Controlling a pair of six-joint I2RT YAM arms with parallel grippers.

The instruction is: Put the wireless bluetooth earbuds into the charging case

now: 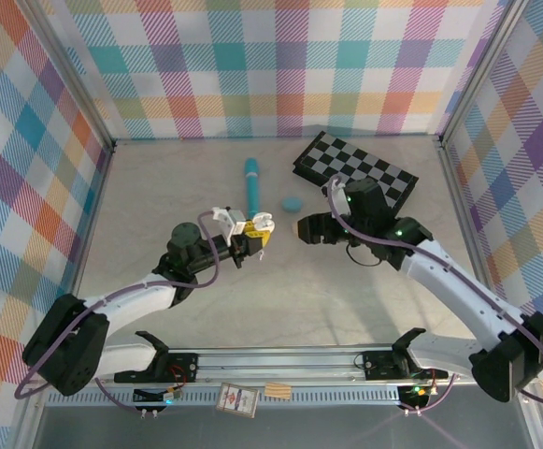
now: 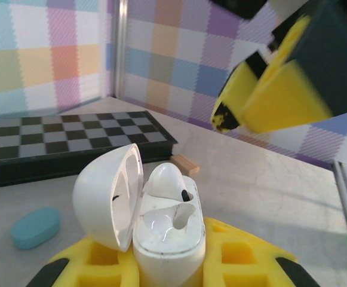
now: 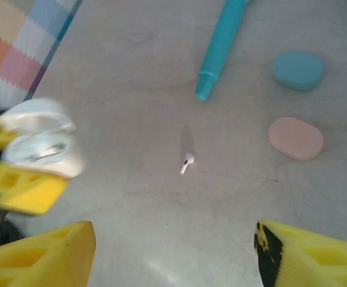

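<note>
Plaid panels in pastel checks walled the pale table [image 1: 159, 187] on three sides, and I stood watching the two arms meet near its middle. The left gripper [image 1: 250, 234] was clenched around the white charging case [image 2: 167, 239] and seemed to hold it clear of the surface, with the lid [image 2: 107, 200] swung open to one side. One earbud [image 2: 166, 179] sat in its socket, and the socket [image 2: 174, 220] beside it was bare.

The second earbud [image 3: 187, 162], a tiny white thing, lay loose on the table, touching nothing. It was between the held case and a pink oval case [image 3: 295, 139], with a teal pen [image 3: 221, 48] and a teal oval case [image 3: 298, 70] farther back. The right gripper [image 3: 172, 236] hung above that bud with its fingers [image 3: 48, 257] spread and nothing between them. A folded chessboard [image 1: 355, 168] lay towards the rear, out of the way.

To my eye the job was half done, and the step in hand was the pickup of the loose bud. The next move looked delicate. The right gripper would have to come down until its fingers straddled the bud, stop just short of the table, and close softly. A thing that small and smooth could easily squirt out sideways. After that it would need carrying to the bare socket and lowering in stem first, while the left arm kept the case steady and the lid clear of the approach.
</note>
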